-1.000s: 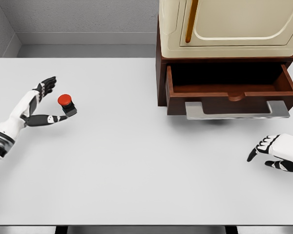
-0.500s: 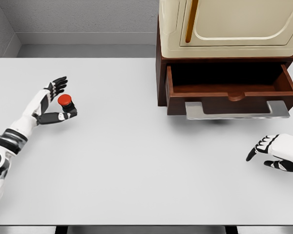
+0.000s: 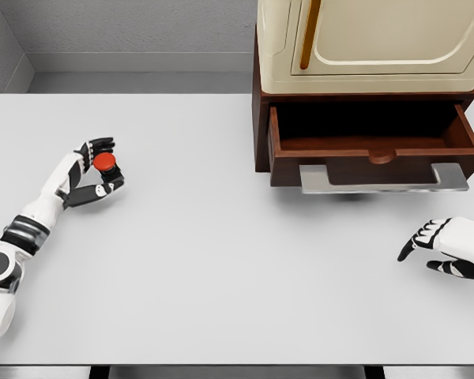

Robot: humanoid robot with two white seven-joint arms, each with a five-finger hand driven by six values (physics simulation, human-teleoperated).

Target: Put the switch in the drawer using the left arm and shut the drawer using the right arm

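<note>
The switch (image 3: 105, 164), a red round button on a small black base, stands on the white table (image 3: 221, 260) at the left. My left hand (image 3: 99, 167) wraps it: the fingers (image 3: 101, 144) curl over its far side and the thumb presses the near side of the base. The brown drawer (image 3: 375, 162) stands pulled open at the upper right, its inside dark, with a grey handle (image 3: 383, 179) along its front. My right hand (image 3: 425, 238) rests on the table at the right edge below the drawer, fingers relaxed and holding nothing.
A cream cabinet (image 3: 371, 39) with a brown frame sits above the drawer at the back right. Grey walls close off the table's far side and left corner.
My left hand has moved right and closed around the switch, fingers curling over the button. The switch, the drawer and the right hand have stayed in place.
</note>
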